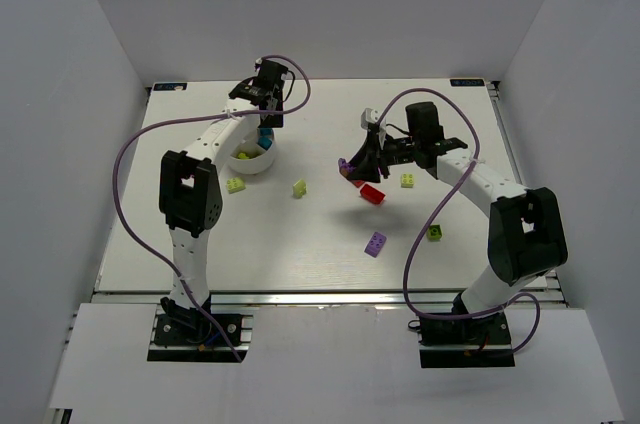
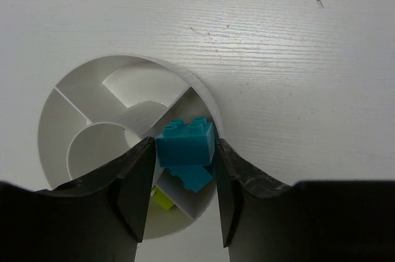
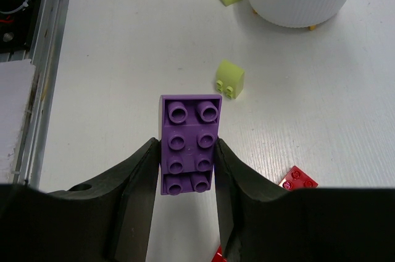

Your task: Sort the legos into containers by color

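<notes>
left tool point(image 2: 184, 151) is releasing a cyan lego point(image 2: 185, 140) over a dish point(image 2: 62, 107) wedge holding another cyan brick point(image 2: 196, 178). right tool point(image 3: 187, 157) is gripping a purple lego point(image 3: 190, 129) above the surface point(image 3: 111, 58).

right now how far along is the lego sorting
Early on. Done: a lower cyan brick and a lime brick lie in the dish. In hand: the left gripper is releasing a cyan brick over the dish; the right gripper holds a purple brick. Left: four green bricks, two red bricks and another purple brick loose on the table.
</notes>
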Robot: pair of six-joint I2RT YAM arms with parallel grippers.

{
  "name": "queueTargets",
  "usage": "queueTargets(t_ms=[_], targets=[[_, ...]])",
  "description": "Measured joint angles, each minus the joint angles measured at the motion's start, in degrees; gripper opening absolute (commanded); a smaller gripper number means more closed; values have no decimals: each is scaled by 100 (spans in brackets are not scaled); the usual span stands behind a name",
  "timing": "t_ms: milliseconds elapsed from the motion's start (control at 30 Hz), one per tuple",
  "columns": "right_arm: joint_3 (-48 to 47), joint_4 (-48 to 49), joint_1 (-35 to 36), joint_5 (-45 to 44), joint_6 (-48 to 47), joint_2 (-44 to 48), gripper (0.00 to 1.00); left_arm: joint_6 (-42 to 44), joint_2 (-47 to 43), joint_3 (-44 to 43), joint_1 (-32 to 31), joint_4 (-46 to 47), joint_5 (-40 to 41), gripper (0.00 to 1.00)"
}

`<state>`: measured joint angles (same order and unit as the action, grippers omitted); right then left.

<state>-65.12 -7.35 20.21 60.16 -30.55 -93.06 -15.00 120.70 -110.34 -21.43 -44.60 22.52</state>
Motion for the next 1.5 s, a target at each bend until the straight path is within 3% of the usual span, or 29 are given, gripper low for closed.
queueTargets(t_ms=[267,433,533,667,833,1000,1267,1500], targets=[[-2,-2,0,0,0,0,4,-15,0,0,0,2,44,59],[-2,-13,0,7,-37,0,4,-57,-2,-2,0,4,39,50],[-11,-103,2,39,-291,0,5,-90,-59,17,2,39,-103,51],[-42,-282,52,22,-807,0,6,-136,-616,549,4,407,-776,60],[-68,-118,247,-380,-1038,-2,7,-490,-2107,1853,11,1038,-1993,72],[-66,654,494,-1027,-748,-11,6,-1300,-3318,3121,11,1897,-3254,74],[37,1797,992,-2061,-236,-22,5,-2389,-3486,4315,11,2647,-4258,74],[44,2041,1235,-2457,-94,-48,6,-2761,-3488,4503,48,3161,-4616,74]])
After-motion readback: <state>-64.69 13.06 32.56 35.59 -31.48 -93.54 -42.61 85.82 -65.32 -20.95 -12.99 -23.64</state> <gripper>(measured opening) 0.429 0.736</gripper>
